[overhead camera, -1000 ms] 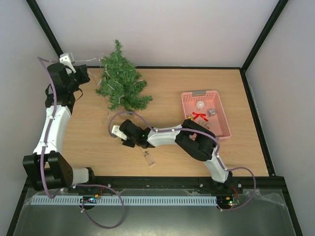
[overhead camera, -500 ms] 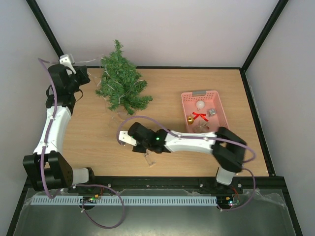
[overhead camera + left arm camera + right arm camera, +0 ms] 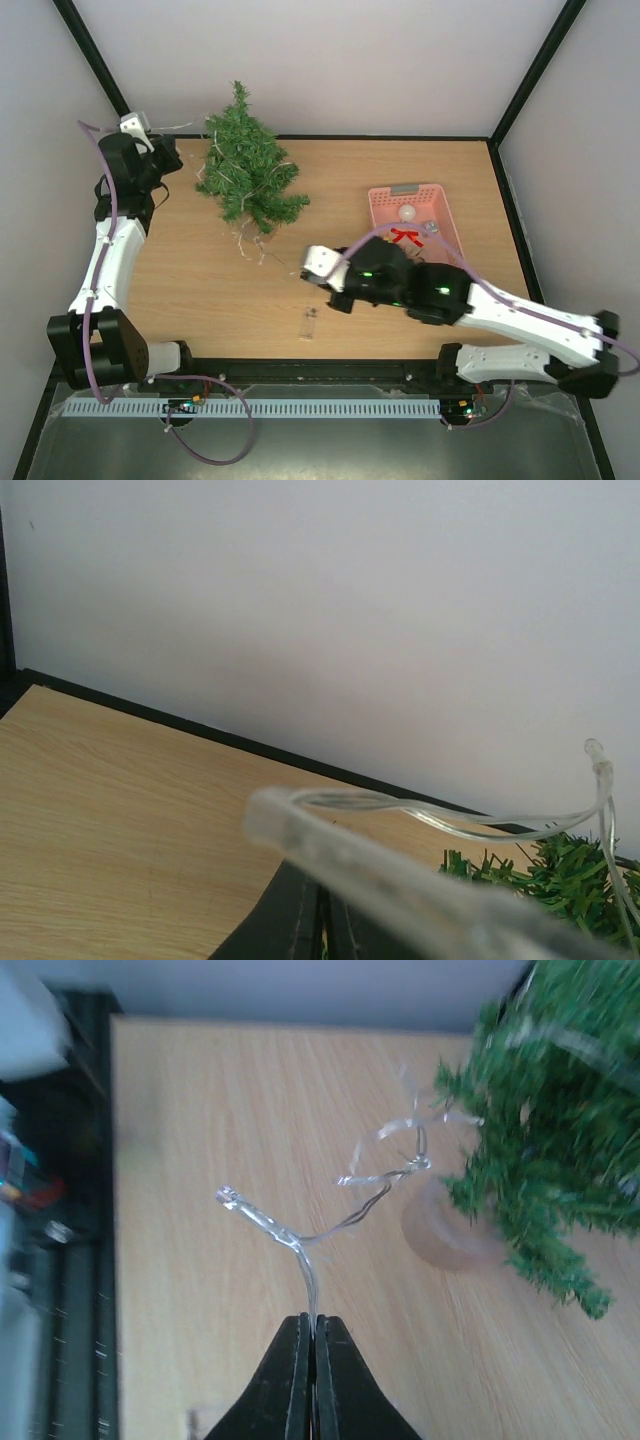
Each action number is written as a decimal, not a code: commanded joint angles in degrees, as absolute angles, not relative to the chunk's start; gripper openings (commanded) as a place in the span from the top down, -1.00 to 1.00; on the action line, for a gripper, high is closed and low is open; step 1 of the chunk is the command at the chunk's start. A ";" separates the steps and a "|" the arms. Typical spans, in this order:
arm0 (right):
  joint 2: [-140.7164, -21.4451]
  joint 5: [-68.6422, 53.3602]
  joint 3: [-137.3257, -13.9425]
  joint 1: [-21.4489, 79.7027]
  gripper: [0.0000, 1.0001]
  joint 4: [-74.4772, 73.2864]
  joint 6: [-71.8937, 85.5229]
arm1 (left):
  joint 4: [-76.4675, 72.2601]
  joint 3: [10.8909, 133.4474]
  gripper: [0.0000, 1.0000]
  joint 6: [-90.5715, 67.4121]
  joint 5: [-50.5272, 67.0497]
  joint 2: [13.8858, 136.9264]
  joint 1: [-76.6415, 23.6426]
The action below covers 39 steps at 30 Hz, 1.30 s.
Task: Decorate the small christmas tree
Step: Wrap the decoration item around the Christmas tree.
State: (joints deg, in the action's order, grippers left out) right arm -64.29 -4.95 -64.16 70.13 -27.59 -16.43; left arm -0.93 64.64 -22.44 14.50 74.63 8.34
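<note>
The small christmas tree [image 3: 246, 172] stands at the table's back left, with a clear light string [image 3: 262, 250] draped over it and trailing past its pale base [image 3: 447, 1228]. My left gripper [image 3: 174, 150] is level with the tree's left side, shut on one end of the string; a blurred strand [image 3: 420, 825] crosses right over its fingers [image 3: 300, 920]. My right gripper [image 3: 304, 264] hovers to the near right of the tree, shut on the string's thin wire [image 3: 309, 1278]. A bulb tip [image 3: 228, 1198] branches off just beyond the jaws.
A pink basket [image 3: 447, 224] at the right holds a white bauble [image 3: 406, 213], a red bow [image 3: 405, 236] and a small silver ornament [image 3: 432, 228]. A small clear plastic piece [image 3: 308, 325] lies on the wood near the front edge. Black frame rails border the table.
My right gripper closed on the wire and carried it to the right, from near the tree's front left towards the table's middle. The right arm swung out to the right. The left arm has stayed put.
</note>
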 commanded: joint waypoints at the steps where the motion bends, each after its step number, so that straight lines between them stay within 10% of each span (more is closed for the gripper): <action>1: -49.30 -14.45 -64.06 70.22 0.97 -27.44 -10.50 | -2.92 63.80 0.95 -21.69 13.55 73.77 8.70; 12: -38.89 -20.50 -64.92 70.28 0.97 -18.91 -4.54 | -2.87 62.99 0.95 -21.47 13.27 74.31 8.70; 22: -34.74 -0.13 -69.24 70.23 0.97 -5.70 -6.39 | -2.88 62.23 0.95 -21.01 13.06 74.44 8.68; 39: -63.02 15.39 -103.59 69.96 0.97 2.16 -29.22 | -2.93 61.10 0.90 -22.47 15.08 76.08 8.67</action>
